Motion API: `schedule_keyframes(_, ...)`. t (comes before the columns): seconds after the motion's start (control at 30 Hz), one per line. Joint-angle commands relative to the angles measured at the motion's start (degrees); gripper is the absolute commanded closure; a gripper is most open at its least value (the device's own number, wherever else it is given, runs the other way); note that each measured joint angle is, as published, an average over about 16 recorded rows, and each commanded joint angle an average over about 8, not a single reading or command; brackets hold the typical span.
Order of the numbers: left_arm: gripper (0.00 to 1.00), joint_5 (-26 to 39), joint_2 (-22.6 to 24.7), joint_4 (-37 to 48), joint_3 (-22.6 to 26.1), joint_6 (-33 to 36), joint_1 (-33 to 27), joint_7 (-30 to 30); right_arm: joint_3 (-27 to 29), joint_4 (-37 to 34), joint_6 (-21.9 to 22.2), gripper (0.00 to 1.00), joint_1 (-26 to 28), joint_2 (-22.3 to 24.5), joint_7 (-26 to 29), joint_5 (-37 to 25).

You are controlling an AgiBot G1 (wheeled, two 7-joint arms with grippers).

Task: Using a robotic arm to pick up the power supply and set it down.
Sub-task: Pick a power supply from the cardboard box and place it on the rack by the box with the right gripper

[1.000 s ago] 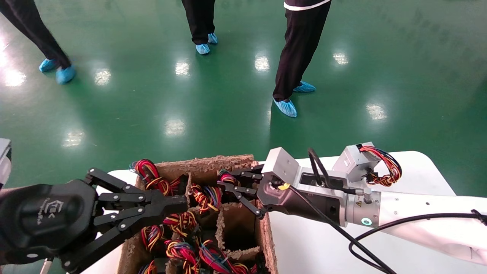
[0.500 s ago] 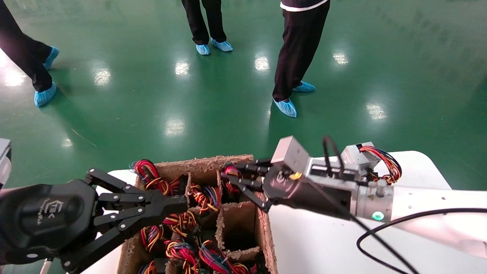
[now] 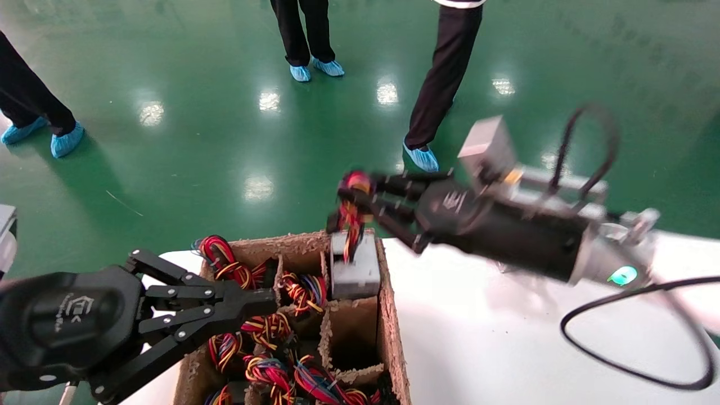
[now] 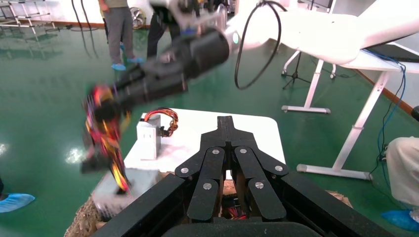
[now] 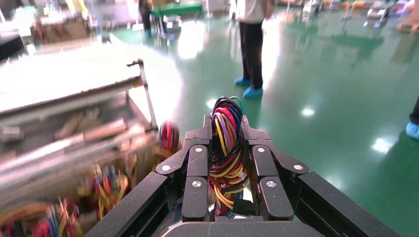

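While the left gripper (image 3: 247, 306) waits low over the cardboard box (image 3: 394, 337) with its fingers shut on nothing, the power supply (image 3: 354, 270) hangs just above the box's back corner. It dangles by its wire bundle (image 3: 351, 211). The right gripper (image 3: 360, 194) on the robotic arm (image 3: 523, 230) has its fingers squeezed on those wires. This looks like the lifting step. Next it should carry the swinging thing over to the white counter (image 3: 478, 349) and lower it gently.
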Motion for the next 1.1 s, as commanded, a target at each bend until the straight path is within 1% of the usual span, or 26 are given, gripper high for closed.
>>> schedule_keyframes(0.03, 1.0, 0.0, 0.0, 0.0, 0.0, 0.0, 0.0, 0.0, 0.8, 0.4, -0.2, 1.0, 0.5, 0.7, 1.5, 1.4)
schedule_keyframes(0.27, 1.0, 0.0, 0.0, 0.0, 0.0, 0.0, 0.0, 0.0, 3.5, 1.6, 1.8, 1.0, 2.0, 2.1, 4.9, 4.6)
schedule_keyframes(0.43, 1.0, 0.0, 0.0, 0.0, 0.0, 0.0, 0.0, 0.0, 5.3, 1.6, 4.9, 1.0, 3.1, 2.6, 6.9, 5.9)
schedule_keyframes(0.6, 1.0, 0.0, 0.0, 0.0, 0.0, 0.0, 0.0, 0.0, 6.9, 1.1, 9.8, 1.0, 4.1, 3.2, 8.1, 5.5)
schedule_keyframes(0.8, 1.0, 0.0, 0.0, 0.0, 0.0, 0.0, 0.0, 0.0, 8.1, -0.9, 16.0, 1.0, 4.7, 4.7, 9.2, 3.5)
schedule_keyframes(1.1, 1.0, 0.0, 0.0, 0.0, 0.0, 0.0, 0.0, 0.0, 7.9, -5.6, 26.8, 1.0, 4.4, 8.2, 11.7, -2.8)
